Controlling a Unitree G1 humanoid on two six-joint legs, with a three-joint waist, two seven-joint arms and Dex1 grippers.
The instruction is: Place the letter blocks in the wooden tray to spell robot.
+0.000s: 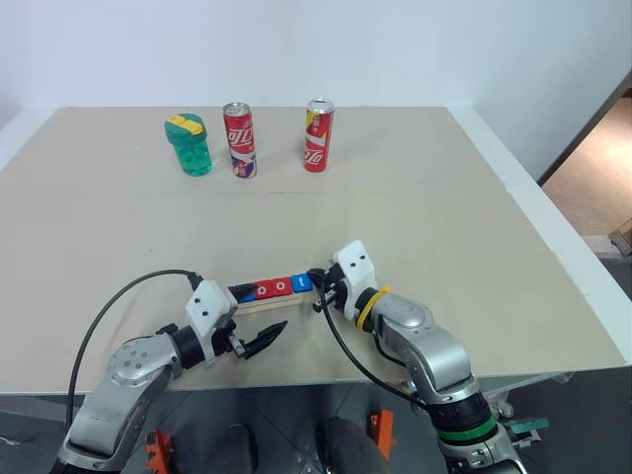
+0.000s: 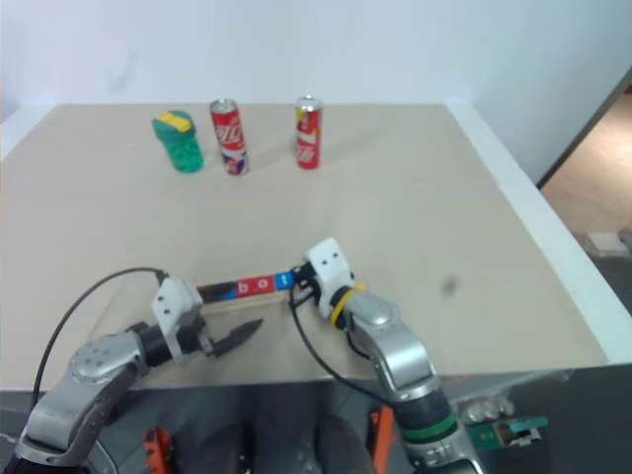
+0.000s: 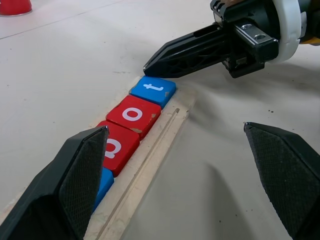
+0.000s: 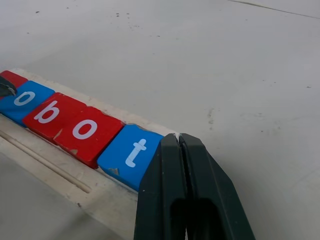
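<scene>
The wooden tray lies near the table's front edge, between my two grippers. Letter blocks sit in it in a row: a red block whose letter is cut off by the frame edge, a blue o, a red b, a red o and a blue t. My right gripper is shut, its tip at the outer edge of the t block, holding nothing. My left gripper is open and straddles the tray's left part, one finger over the blocks.
At the back of the table stand a green cup with a yellow lid and two red cans. The table's right edge drops to the floor. A black cable loops off the left wrist.
</scene>
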